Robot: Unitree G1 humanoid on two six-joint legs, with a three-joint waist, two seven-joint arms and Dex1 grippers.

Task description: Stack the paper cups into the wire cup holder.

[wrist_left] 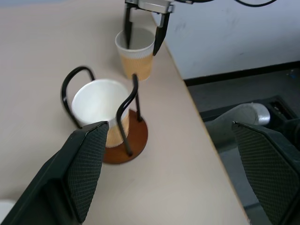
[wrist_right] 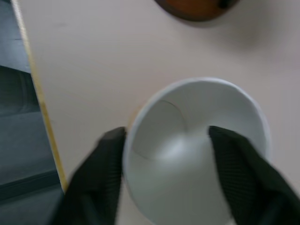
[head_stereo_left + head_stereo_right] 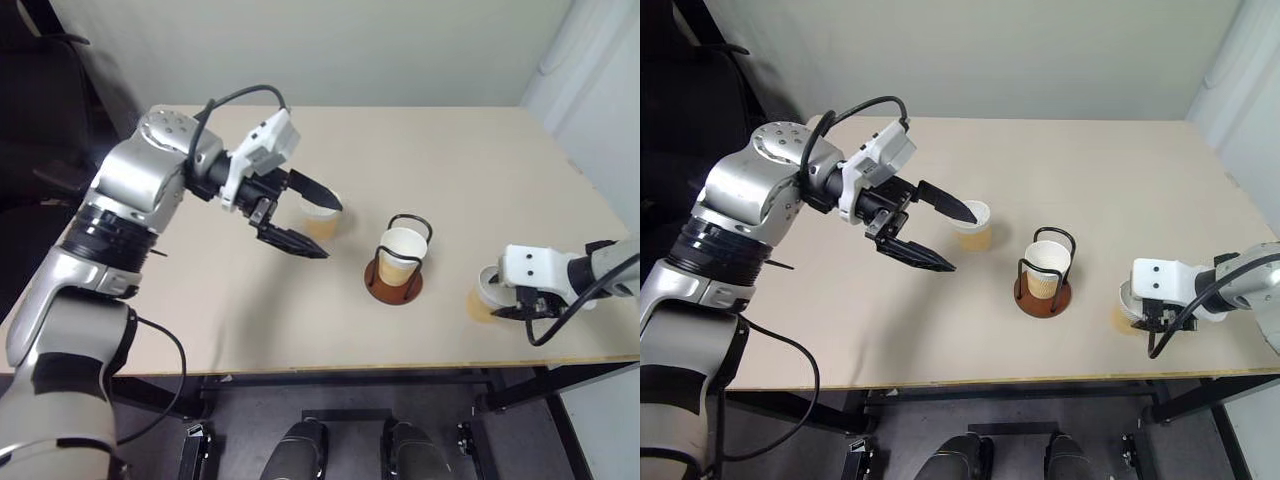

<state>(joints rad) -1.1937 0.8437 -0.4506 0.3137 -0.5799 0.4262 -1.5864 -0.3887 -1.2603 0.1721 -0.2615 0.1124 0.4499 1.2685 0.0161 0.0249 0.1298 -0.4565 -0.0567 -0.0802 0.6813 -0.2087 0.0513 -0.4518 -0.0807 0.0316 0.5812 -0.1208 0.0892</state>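
- The right gripper (image 1: 143,28) is lowered over a paper cup (image 3: 484,296) near the front right edge of the surface (image 3: 470,160). One black finger (image 2: 101,164) sits outside the cup's wall and the other finger is inside the rim, so the wall lies between them. The jaws look narrowed around it, though whether they press the paper firmly is hard to tell.
- That cup stands upright, open end up, well to the right of the wire cup holder (image 3: 394,275).
- The left gripper (image 3: 308,222) hangs above the surface with its jaws spread wide and nothing between them, pointing toward the right.
- Just past its fingertips a second paper cup (image 3: 973,226) stands upright on the surface, to the left of the holder and apart from it.
- The wire cup holder stands in the middle of the surface on its round reddish-brown base, black wire uprights rising around it.
- A third paper cup (image 1: 101,108) sits upright inside the holder, its white interior facing up.
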